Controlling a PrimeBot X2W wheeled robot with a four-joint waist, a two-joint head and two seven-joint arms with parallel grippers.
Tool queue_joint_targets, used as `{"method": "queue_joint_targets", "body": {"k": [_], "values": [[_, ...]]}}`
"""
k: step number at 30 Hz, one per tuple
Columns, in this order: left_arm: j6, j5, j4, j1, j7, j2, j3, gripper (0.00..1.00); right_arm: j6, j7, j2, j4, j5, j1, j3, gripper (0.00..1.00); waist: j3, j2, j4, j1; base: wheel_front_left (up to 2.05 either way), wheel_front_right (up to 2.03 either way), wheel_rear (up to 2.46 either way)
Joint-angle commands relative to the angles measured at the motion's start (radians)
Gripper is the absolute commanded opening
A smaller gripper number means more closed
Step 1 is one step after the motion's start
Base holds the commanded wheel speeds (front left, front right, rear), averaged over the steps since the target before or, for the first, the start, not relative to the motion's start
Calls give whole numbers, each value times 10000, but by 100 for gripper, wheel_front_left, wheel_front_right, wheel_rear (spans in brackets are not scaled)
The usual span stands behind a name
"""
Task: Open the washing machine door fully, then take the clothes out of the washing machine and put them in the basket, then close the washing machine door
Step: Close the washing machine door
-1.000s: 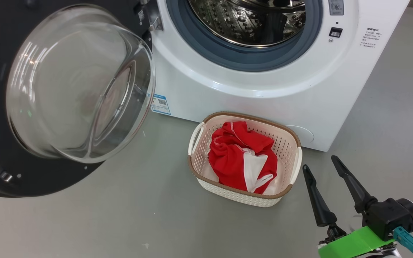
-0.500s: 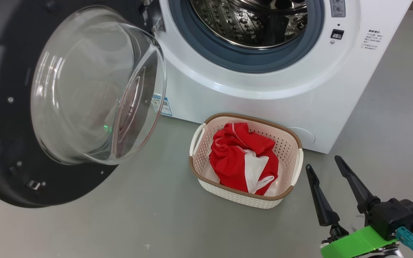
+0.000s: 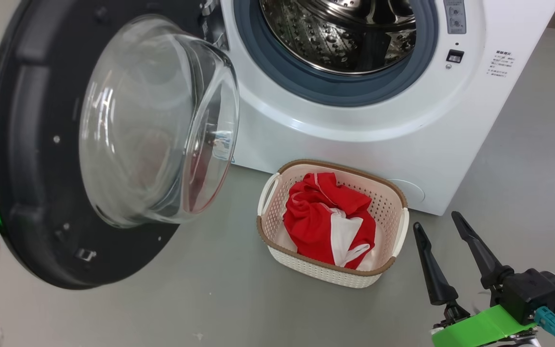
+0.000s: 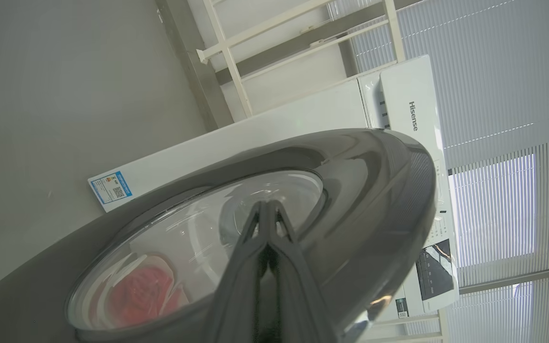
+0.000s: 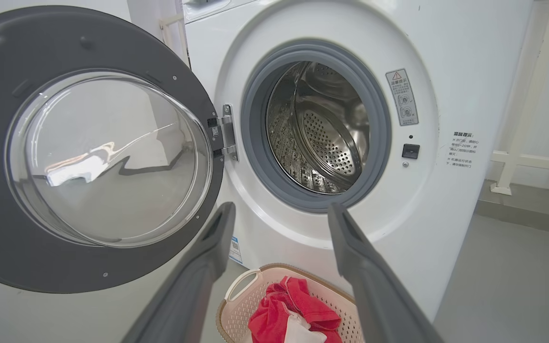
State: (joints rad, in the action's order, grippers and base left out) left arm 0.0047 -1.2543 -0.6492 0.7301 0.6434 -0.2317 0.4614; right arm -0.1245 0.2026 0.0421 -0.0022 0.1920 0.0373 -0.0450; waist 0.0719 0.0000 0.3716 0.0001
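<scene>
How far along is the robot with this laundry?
Done: the clothes lie in the basket and the drum looks empty. In hand: the left gripper, shut, is at the outer face of the washing machine door, apparently to push it. Left: shutting that open door.

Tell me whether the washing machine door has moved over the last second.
Yes. The washing machine door has swung toward the washing machine: its glass now covers the blue label, which was clear before.

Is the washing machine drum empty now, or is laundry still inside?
Empty, as far as visible: the drum shows bare steel, and the clothes lie in the basket.
</scene>
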Motion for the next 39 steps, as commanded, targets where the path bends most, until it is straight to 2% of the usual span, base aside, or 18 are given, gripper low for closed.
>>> {"method": "queue_joint_targets", "body": {"k": [1, 16, 25, 39], "values": [[137, -111, 607, -262, 217, -150, 21, 0, -62, 108, 81, -213, 66, -173, -222, 100, -54, 0, -43, -1, 0, 0, 0], [716, -642, 3247, -1577, 626, 1050, 109, 0, -62, 210, 81, -120, 190, -34, -162, 100, -215, 0, -401, -1, 0, 0, 0], [1101, -1113, 4971, -2410, 731, 1592, 50, 0, -62, 269, 81, -130, 255, -2, -46, 100, -220, 0, -965, -1, 0, 0, 0], [1298, -1748, 5947, -3199, 547, 1795, -610, 0, -62, 350, 81, -87, 351, 11, 74, 100, -199, 0, -1604, -1, 0, 0, 0]]}}
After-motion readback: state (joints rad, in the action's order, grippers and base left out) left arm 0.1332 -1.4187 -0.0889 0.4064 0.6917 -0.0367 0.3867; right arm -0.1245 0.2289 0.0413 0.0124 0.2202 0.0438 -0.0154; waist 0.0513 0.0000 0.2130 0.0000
